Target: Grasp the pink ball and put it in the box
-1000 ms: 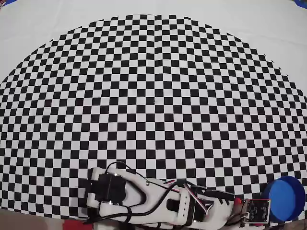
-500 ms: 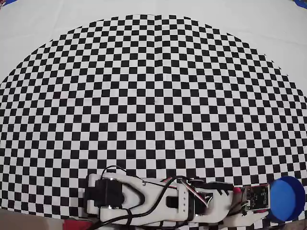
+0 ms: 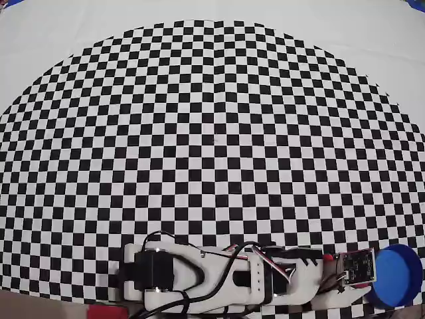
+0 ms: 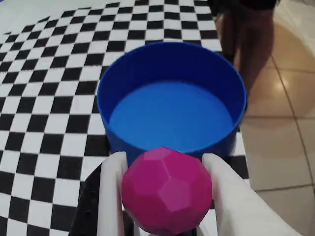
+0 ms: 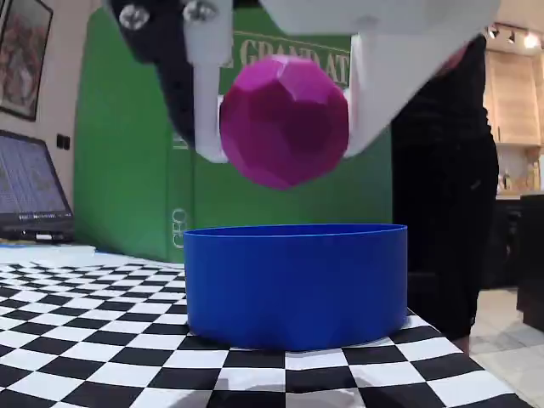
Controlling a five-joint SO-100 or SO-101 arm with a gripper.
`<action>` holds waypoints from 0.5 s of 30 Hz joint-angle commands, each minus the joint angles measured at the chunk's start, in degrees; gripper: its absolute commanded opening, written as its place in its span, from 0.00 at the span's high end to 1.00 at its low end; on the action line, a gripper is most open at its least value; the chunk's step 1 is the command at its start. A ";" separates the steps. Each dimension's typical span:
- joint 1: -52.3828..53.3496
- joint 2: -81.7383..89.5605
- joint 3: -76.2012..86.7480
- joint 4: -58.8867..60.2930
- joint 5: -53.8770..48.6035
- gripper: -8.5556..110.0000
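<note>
While the pink ball (image 5: 284,119) was pinched between the two white fingers (image 4: 112,189) of the gripper (image 4: 166,196), it was seen in the fixed view hanging in the air above the box (image 5: 295,285), clear of the rim. In the wrist view the box (image 4: 171,101) was found empty, its blue floor bare, with the ball (image 4: 167,191) just short of the near wall. In the overhead view the box (image 3: 397,274) was recorded at the lower right edge of the checkered mat (image 3: 212,133), with the arm (image 3: 219,279) stretched toward it.
</note>
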 commanded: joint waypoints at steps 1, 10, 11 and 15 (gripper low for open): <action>0.35 -2.46 -4.04 -1.14 -0.53 0.93; 0.44 -9.40 -9.84 -1.41 -0.53 0.93; 0.44 -10.37 -10.55 -1.76 -0.53 0.93; 0.53 -13.80 -12.83 -2.90 -0.53 0.93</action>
